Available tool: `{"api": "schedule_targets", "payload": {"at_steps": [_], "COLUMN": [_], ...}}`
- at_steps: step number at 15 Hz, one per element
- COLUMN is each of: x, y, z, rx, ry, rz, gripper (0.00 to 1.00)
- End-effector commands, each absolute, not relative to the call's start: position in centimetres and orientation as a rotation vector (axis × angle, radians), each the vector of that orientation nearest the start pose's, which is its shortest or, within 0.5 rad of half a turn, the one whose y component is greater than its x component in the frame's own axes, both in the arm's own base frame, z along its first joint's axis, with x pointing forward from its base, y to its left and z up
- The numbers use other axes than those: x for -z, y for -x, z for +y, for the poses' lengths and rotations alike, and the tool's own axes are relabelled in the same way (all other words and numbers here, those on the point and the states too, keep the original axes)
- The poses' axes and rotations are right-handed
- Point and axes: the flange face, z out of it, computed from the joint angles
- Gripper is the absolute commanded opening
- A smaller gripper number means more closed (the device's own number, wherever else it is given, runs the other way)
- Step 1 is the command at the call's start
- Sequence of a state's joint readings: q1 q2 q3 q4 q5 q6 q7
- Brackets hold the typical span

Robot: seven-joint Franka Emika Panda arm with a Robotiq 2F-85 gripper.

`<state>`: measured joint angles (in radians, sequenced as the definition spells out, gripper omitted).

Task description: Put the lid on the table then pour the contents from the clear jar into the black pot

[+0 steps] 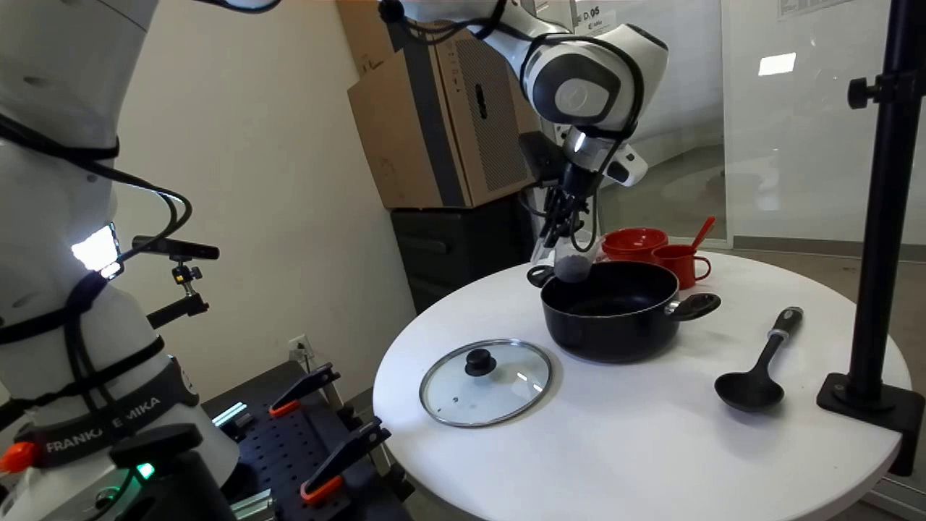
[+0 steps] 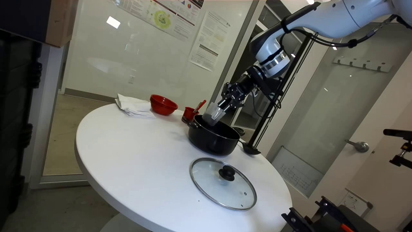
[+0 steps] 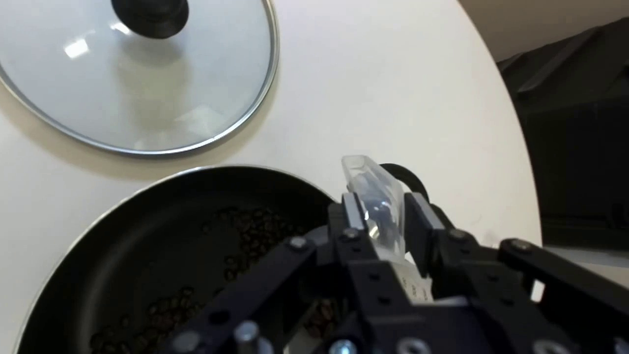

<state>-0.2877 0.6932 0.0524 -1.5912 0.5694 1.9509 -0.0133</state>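
Note:
The glass lid (image 1: 499, 398) lies flat, knob up, on the white table (image 1: 615, 449) beside the black pot (image 1: 611, 336); both exterior views show this lid (image 2: 222, 193) and pot (image 2: 212, 144). My gripper (image 3: 385, 211) is shut on the handle of the clear jar (image 3: 376, 189). The jar (image 1: 574, 266) is tilted over the pot's rim, its lower end inside the opening; it also shows in an exterior view (image 2: 210, 116). Dark beans (image 3: 260, 236) lie on the pot's floor in the wrist view. The fingers hide most of the jar in the wrist view; I cannot tell what is left inside it.
A red mug (image 1: 674, 264) with a red utensil and a red bowl (image 1: 634, 244) stand behind the pot. A black ladle (image 1: 751, 391) lies near a black pole (image 1: 872, 239) at the table's edge. A folded white cloth (image 2: 134, 107) lies beside the bowl.

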Motion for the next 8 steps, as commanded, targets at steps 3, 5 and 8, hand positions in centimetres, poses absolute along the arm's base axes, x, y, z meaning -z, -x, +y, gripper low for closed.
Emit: {"api": "schedule_targets", "payload": {"at_steps": [3,5,8], "x": [-21.3,-21.1,-20.5], "y": [-65.5,-65.4,-65.0], "z": [-13.3,-13.5,-13.4], "rx": [-0.369,-0.371,-0.423], "ry": [2.354,2.358,2.257], "rz": [0.69,0.697,0.687], "gripper": [0.26,0.26,0.06]}}
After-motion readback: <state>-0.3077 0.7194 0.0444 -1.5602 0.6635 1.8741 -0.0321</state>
